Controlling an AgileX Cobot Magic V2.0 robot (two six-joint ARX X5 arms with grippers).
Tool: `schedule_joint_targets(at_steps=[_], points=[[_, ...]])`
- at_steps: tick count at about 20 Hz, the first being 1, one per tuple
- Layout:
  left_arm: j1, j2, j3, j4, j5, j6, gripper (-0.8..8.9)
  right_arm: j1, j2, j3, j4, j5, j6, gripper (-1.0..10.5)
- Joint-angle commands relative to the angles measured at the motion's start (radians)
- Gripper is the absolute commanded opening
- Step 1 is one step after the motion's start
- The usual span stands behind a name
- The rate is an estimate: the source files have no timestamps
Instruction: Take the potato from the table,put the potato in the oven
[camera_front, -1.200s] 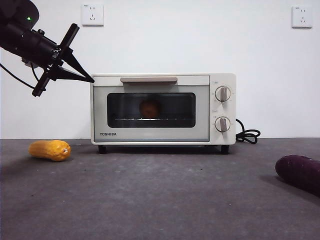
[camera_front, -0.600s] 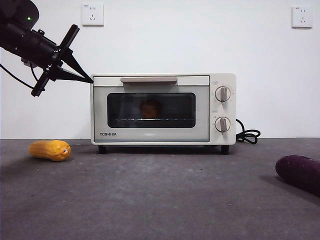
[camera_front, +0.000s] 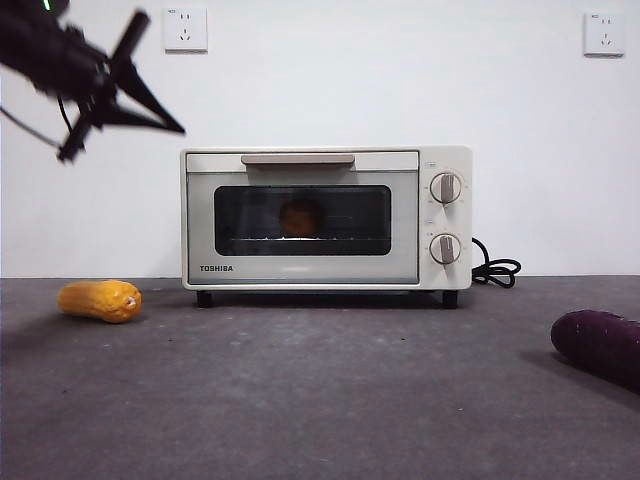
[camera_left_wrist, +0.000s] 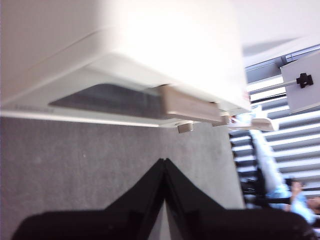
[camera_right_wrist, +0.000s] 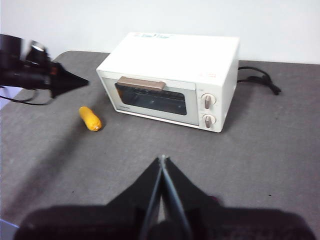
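The cream-white oven (camera_front: 320, 215) stands on the table (camera_front: 320, 400) with its door closed. Through the dark glass the potato (camera_front: 300, 217) shows as a brown round lump on the rack. My left gripper (camera_front: 180, 129) hangs in the air above and to the left of the oven's top left corner, shut and holding nothing. In the left wrist view its jaws (camera_left_wrist: 164, 161) meet at a point, with the oven (camera_left_wrist: 150, 45) and its beige handle (camera_left_wrist: 190, 105) beyond. My right gripper (camera_right_wrist: 162, 159) is shut and empty, high above the table in front of the oven (camera_right_wrist: 170, 75).
A yellow-orange ridged vegetable (camera_front: 100, 300) lies left of the oven, also in the right wrist view (camera_right_wrist: 90, 118). A dark purple vegetable (camera_front: 600, 345) lies at the front right. The oven's black cord (camera_front: 495, 270) trails to its right.
My left gripper has risen, away from the oven's top left corner. The oven, the potato and the vegetables have not moved.
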Motion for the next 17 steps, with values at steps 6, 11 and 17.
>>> schedule_joint_targets(at_steps=[6, 11, 17], points=[[-0.003, -0.203, 0.000, -0.169, -0.115, 0.289, -0.06, 0.002, -0.003, -0.005, -0.021, 0.005, -0.013, 0.0], [-0.004, -0.339, 0.000, -0.343, -0.262, 0.475, -0.06, 0.002, -0.002, -0.005, -0.021, 0.005, -0.013, 0.0], [-0.004, -0.463, 0.000, -0.518, -0.377, 0.586, -0.05, 0.002, -0.002, -0.005, -0.021, 0.046, -0.013, 0.0]])
